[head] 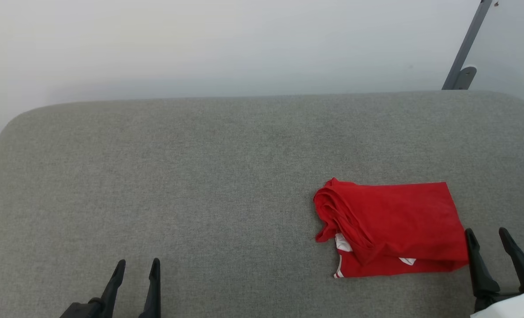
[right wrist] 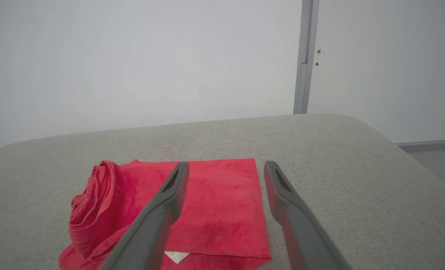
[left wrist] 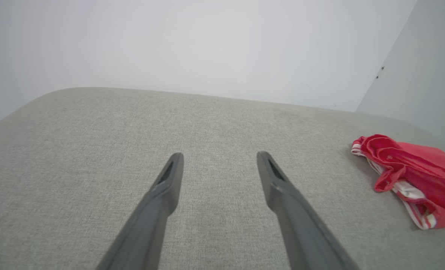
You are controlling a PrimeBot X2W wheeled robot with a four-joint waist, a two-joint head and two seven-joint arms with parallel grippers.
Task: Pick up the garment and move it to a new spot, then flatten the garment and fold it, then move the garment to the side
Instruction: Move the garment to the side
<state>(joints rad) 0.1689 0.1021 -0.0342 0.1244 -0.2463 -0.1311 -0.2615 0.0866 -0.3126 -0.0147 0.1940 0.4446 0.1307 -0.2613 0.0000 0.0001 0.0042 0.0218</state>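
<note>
Since neither is holding anything, both grippers sit low at the near edge, fingers spread. The left gripper (head: 138, 261) is well apart from the cloth; the right gripper (head: 486, 230) is just beside its near right corner. The garment (head: 390, 225) lies right of centre on the grey padded surface (head: 200, 176), a rough folded rectangle with its left end bunched and white trim peeking out. Looks parked aside to me. Nothing else rests on the padding.
</note>
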